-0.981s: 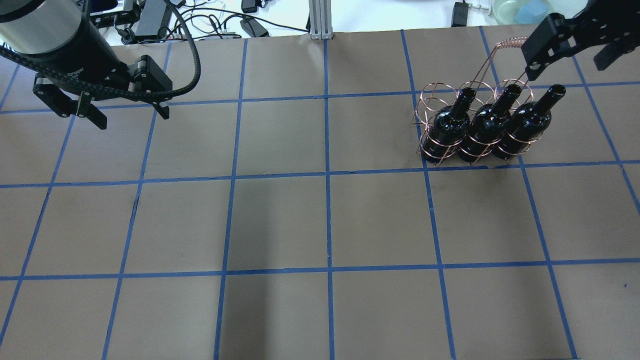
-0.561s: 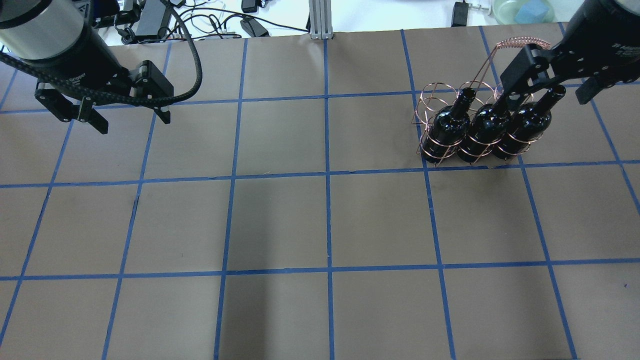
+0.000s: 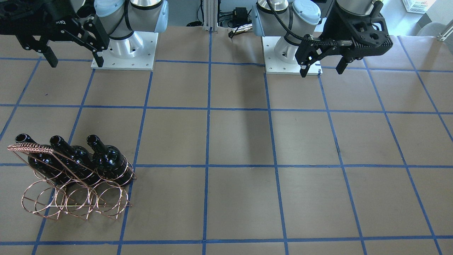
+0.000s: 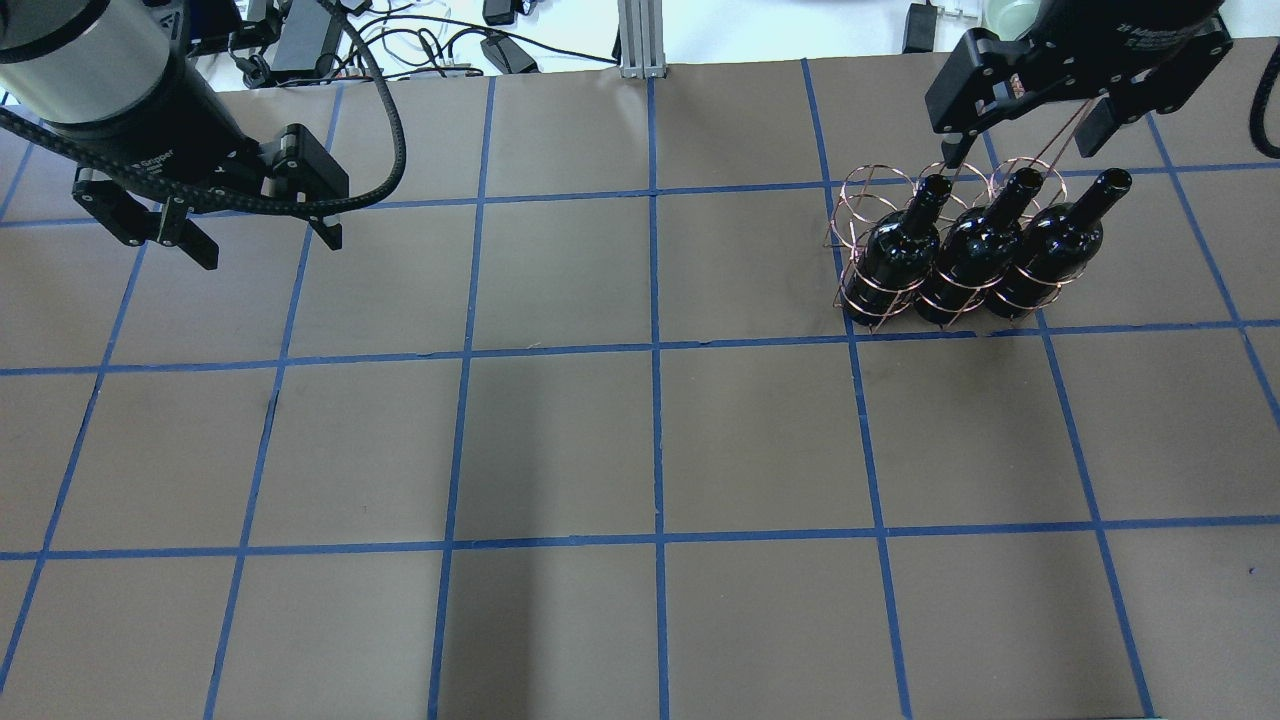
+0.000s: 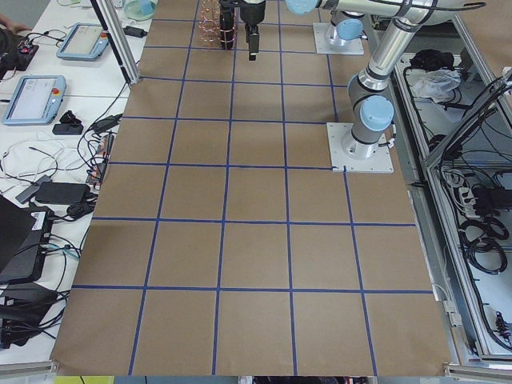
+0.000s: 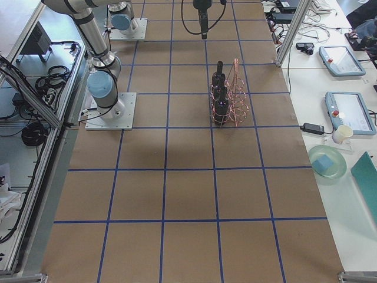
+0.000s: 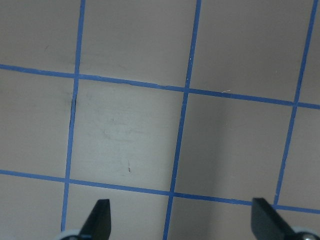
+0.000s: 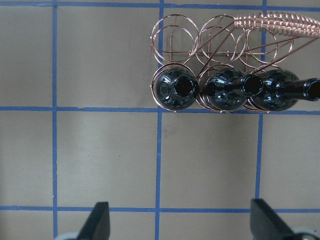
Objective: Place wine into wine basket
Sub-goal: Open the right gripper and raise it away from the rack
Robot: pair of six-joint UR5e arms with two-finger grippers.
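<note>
- Overhead exterior view: three wine bottles (image 4: 965, 262) stand upright in the wine basket (image 4: 868, 192), long axes vertical, necks and open mouths up, filling one row of rings.
- They sit below the right hand (image 4: 1019, 150), just off its finger line.
- Right hand points straight down, raised clear, fingers spread wide, gripping nothing.
- Left hand (image 4: 268, 245) hangs well apart over the bench (image 4: 560, 450), also spread wide and empty.
</note>
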